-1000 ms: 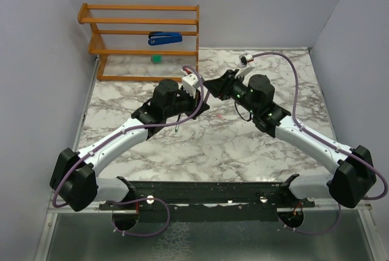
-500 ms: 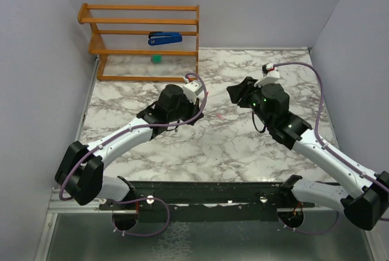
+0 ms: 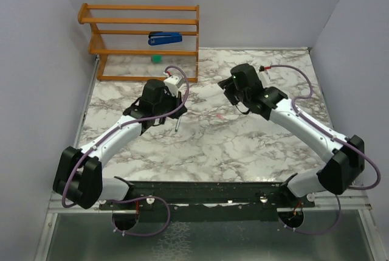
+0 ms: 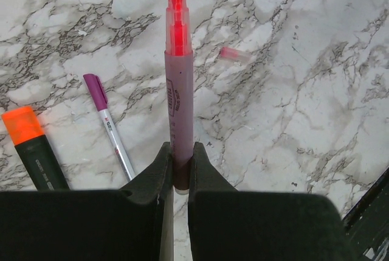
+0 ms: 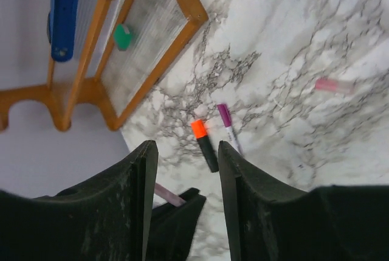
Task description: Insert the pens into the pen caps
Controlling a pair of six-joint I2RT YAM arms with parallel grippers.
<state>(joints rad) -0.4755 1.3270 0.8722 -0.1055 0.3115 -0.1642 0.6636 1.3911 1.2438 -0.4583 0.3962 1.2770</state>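
Pink pen pinched, its cap loose on the marble

Overhead: left gripper (image 3: pixel 175 117) pinches the pink pen (image 3: pixel 177 124), centre-left. Left wrist: cap (image 4: pixel 234 55) upper centre, small, light, probably slippery; grasp mid-body. Right wrist: right gripper (image 5: pixel 185 151) spread, empty.

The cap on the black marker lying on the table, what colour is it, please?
Bright orange cap; the left wrist view shows it best.

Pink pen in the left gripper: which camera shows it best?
Left wrist: the pink pen fills the frame, clamped in the left gripper. The top view shows a thin stick; the right wrist view only a sliver.
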